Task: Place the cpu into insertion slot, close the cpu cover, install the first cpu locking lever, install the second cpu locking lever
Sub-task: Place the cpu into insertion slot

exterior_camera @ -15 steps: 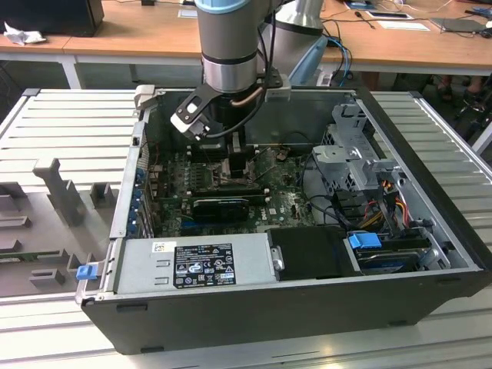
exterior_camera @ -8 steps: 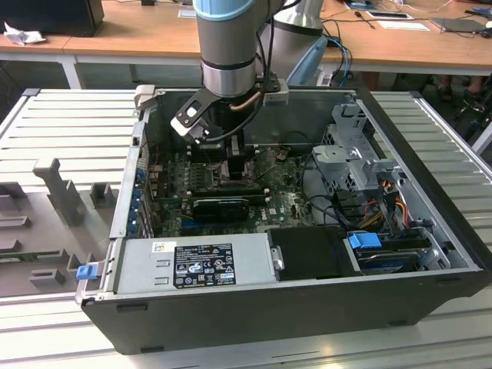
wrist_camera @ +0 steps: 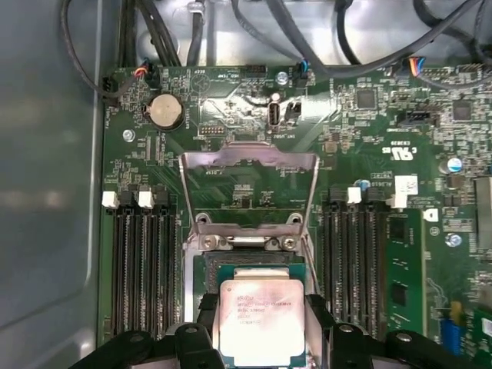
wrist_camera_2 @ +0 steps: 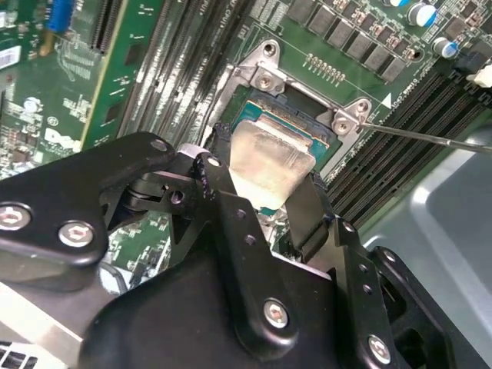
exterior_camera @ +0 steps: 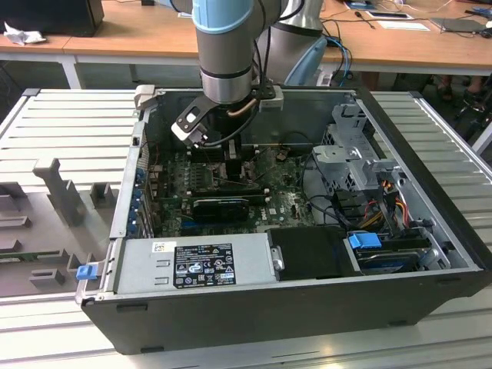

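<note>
Pincer [wrist_camera_2: 265, 173] clamped on the cpu [wrist_camera_2: 270, 157], one black finger [wrist_camera_2: 307, 211] pressed against each of two opposite edges, pale metal top facing up between them. Chip held directly over the insertion slot [wrist_camera: 201, 269], low within its frame; whether seated or just above, not discernible. Just beyond the slot, cpu cover [wrist_camera: 247, 156] swung up on its hinge and standing open, green motherboard [wrist_camera: 346, 138] visible through its window. Long black memory slots [wrist_camera: 138, 261] in banks on both sides of the slot. Farther on, round coin cell [wrist_camera: 164, 112] and dark cables [wrist_camera: 154, 31] near the board's edge. In the exterior view, arm [exterior_camera: 223, 46] reaching down into the open computer case [exterior_camera: 307, 307], grey power supply [exterior_camera: 192, 261] along the case's near wall, case resting on a ribbed grey bench [exterior_camera: 69, 123].
</note>
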